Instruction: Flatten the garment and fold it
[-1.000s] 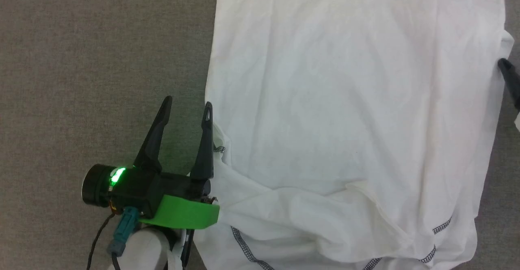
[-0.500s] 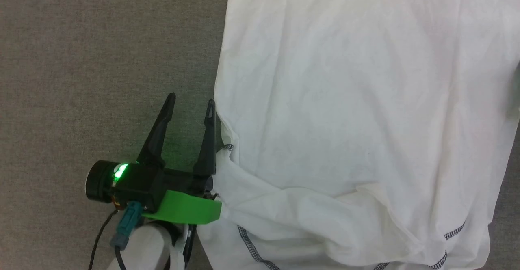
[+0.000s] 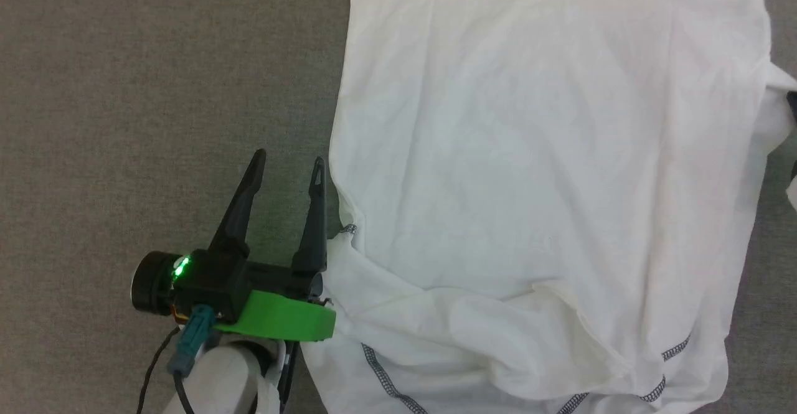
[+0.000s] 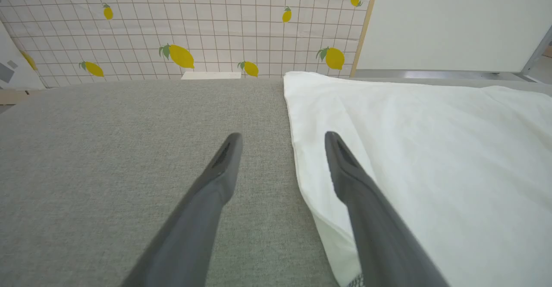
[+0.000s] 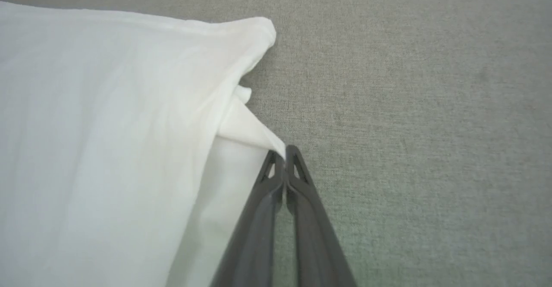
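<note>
The garment (image 3: 529,183) is a large white shirt with dark seam stitching, spread over the right part of the grey surface, its lower part rumpled. My left gripper (image 3: 288,164) stands open just beside the garment's left edge. In the left wrist view its right finger (image 4: 366,200) lies over that edge of the garment (image 4: 431,149) and its left finger is over bare cloth. In the right wrist view my right gripper (image 5: 283,151) is shut on a pulled-up fold at the right edge of the garment (image 5: 108,105).
A grey fabric surface (image 3: 155,90) stretches to the left of the shirt and to its right (image 5: 409,105). Beyond the far edge stand a lemon-patterned grid wall (image 4: 194,28), a white panel (image 4: 453,19) and a flat white box (image 4: 211,75).
My right gripper has closed on the garment's right edge, which now bunches there. The left gripper stays open in much the same place. The head view has shifted slightly.
</note>
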Available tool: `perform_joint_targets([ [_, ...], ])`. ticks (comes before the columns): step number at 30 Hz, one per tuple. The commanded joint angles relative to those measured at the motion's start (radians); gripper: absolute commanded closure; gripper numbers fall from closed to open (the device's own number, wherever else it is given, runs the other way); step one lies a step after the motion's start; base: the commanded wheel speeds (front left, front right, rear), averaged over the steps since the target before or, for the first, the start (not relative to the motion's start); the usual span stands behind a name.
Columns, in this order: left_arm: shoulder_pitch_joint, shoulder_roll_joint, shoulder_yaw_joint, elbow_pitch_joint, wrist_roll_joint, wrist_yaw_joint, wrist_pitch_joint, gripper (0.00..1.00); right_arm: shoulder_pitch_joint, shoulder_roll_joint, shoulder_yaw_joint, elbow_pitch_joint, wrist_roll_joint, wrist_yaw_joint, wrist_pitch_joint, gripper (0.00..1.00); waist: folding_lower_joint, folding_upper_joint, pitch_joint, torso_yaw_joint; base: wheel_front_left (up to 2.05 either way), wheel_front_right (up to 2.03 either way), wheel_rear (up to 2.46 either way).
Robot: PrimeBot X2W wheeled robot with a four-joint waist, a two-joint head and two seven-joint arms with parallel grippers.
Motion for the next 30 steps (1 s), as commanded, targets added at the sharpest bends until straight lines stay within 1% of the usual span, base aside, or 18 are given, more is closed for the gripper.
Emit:
perform_joint_targets([
  [1, 0.008, 0.003, 0.006, 0.002, -0.013, 0.001, -0.008, 0.0, 0.022, 0.011, -0.011, -0.001, -0.003, -0.002, -0.009, 1.0, -0.0001, -0.0001, -0.05, -0.012, 0.0, 0.0, 0.0],
  [11, 0.084, 0.02, 0.02, 0.0, -0.044, 0.016, -0.002, 0.0, 0.182, 0.08, -0.135, -0.064, -0.002, -0.002, -0.025, 1.0, -0.0001, -0.0001, -0.188, -0.035, 0.0, 0.0, 0.0],
  [15, 0.13, 0.029, 0.031, 0.001, -0.061, 0.025, -0.002, 0.0, 0.262, 0.124, -0.182, -0.113, -0.004, -0.002, -0.031, 1.0, -0.0001, -0.0001, -0.25, -0.045, 0.0, 0.0, 0.0],
  [22, 0.206, 0.039, 0.04, -0.003, -0.087, 0.039, -0.001, 0.0, 0.395, 0.215, -0.273, -0.251, -0.003, -0.002, -0.028, 1.0, -0.0001, -0.0001, -0.353, -0.056, 0.0, 0.0, 0.0],
  [26, 0.241, 0.048, 0.045, -0.01, -0.097, 0.045, 0.002, 0.0, 0.434, 0.243, -0.325, -0.34, -0.011, -0.002, -0.011, 1.0, -0.0001, -0.0001, -0.404, -0.061, 0.0, 0.0, 0.0],
  [30, 0.278, 0.057, 0.053, -0.021, -0.107, 0.055, 0.004, 0.0, 0.455, 0.258, -0.37, -0.429, -0.018, -0.002, 0.013, 1.0, -0.0001, -0.0001, -0.45, -0.065, 0.0, 0.0, 0.0],
])
